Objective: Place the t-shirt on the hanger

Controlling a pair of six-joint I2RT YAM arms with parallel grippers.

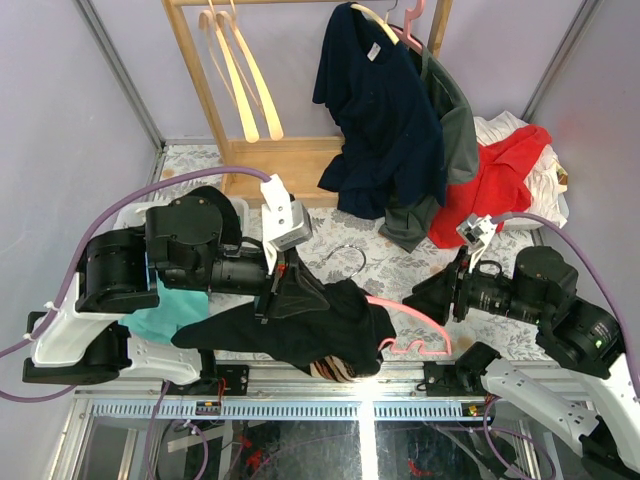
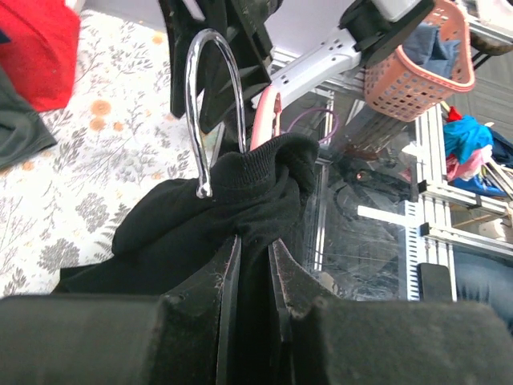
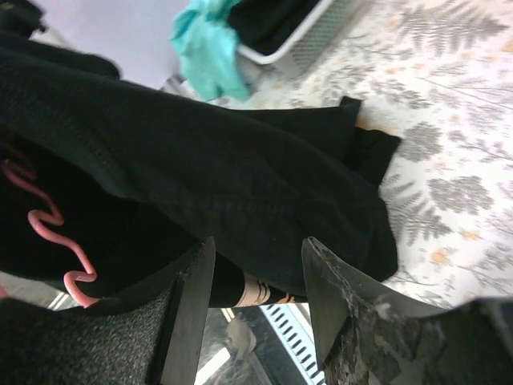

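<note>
The black t-shirt [image 1: 300,335] is held up bunched above the table's front edge, its tan print [image 3: 258,293] showing underneath. It is draped over the pink hanger [image 1: 395,306], whose wavy bar [image 3: 54,241] sticks out on the right. The metal hook [image 2: 210,88] pokes up through the collar [image 2: 260,176]. My left gripper [image 1: 281,290] is shut on the black fabric just below the collar [image 2: 255,250]. My right gripper [image 1: 412,297] is open and holds nothing. In the right wrist view [image 3: 260,257] it hovers close to the shirt's lower edge.
A wooden rack [image 1: 200,90] with cream hangers [image 1: 240,80] stands at the back. A navy t-shirt [image 1: 380,120], a grey garment [image 1: 455,130] and a red garment [image 1: 495,185] hang or lie at back right. A white basket with teal cloth [image 3: 210,48] sits left.
</note>
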